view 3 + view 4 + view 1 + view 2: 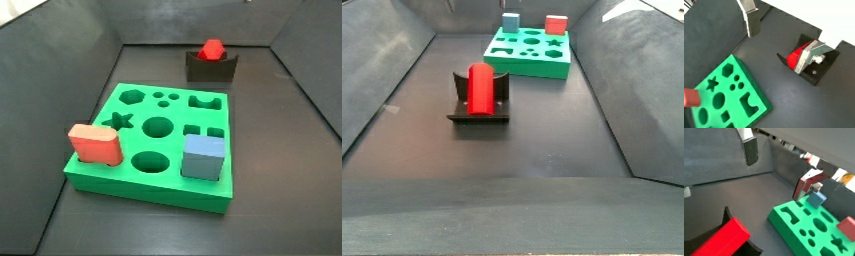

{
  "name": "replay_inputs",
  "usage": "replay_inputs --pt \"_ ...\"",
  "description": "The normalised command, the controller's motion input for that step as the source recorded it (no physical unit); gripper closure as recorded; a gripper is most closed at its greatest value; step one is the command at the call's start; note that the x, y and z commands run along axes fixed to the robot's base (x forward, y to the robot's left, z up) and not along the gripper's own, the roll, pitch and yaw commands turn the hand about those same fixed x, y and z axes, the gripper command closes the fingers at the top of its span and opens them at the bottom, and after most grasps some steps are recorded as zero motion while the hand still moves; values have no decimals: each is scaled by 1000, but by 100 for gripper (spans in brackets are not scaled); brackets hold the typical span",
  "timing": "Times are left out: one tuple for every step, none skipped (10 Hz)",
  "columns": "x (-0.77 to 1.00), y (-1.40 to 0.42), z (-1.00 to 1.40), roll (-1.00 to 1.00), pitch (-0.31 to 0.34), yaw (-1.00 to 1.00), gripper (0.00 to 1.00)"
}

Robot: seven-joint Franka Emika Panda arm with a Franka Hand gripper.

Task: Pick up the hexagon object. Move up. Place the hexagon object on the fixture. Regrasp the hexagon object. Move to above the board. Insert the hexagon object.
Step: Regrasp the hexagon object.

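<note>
The red hexagon object (481, 88) lies lengthwise in the notch of the dark fixture (460, 106) and shows in both side views (211, 49). In both wrist views it rests on the fixture (811, 73), clear of my fingers. The gripper (781, 40) is open and empty, raised above the floor, with one finger (751, 22) well apart from the other (811, 57). It also shows in a wrist view (777, 168). The gripper is out of both side views. The green board (134, 135) lies apart from the fixture.
A salmon-pink block (95, 144) and a blue cube (205, 158) stand on the board's near edge. Dark sloping walls (389, 70) enclose the floor on all sides.
</note>
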Motion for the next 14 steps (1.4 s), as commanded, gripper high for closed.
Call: replay_inputs --pt "-20 -148 18 1000 33 24 0" --pt "-33 -4 21 1000 29 25 0" --pt "-32 5 10 1000 25 25 0" --pt "-34 -2 12 1000 18 26 0" --pt "-31 -12 4 1000 12 27 0" --pt "-27 -20 6 1000 6 28 0" --pt "-23 -16 10 1000 2 29 0" --pt "-24 -17 8 1000 0 31 0" --pt "-26 -16 6 1000 1 32 0" --pt "-20 -20 11 1000 3 33 0" --pt "-2 -17 11 1000 7 36 0" --pt "10 -19 -3 1000 12 38 0" --pt "22 -20 -9 1000 18 41 0" --pt "39 -23 -8 1000 29 45 0"
